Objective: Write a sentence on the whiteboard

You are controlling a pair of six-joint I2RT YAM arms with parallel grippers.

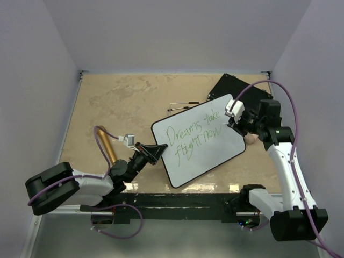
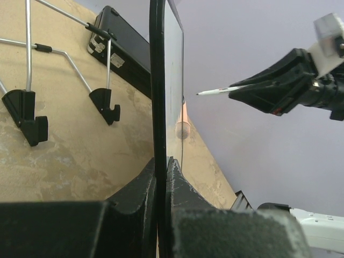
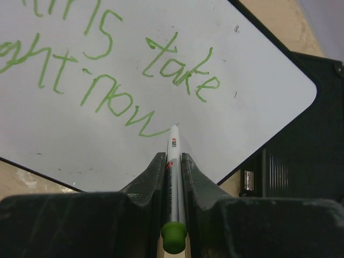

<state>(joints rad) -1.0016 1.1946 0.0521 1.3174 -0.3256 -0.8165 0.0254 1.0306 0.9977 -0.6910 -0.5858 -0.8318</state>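
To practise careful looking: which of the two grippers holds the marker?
The right gripper, pinching the green marker over the writing; the left gripper clamps the whiteboard edge instead.

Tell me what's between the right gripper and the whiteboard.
Only the marker the right gripper holds; its tip points at the whiteboard by the green writing. The right wrist view shows it.
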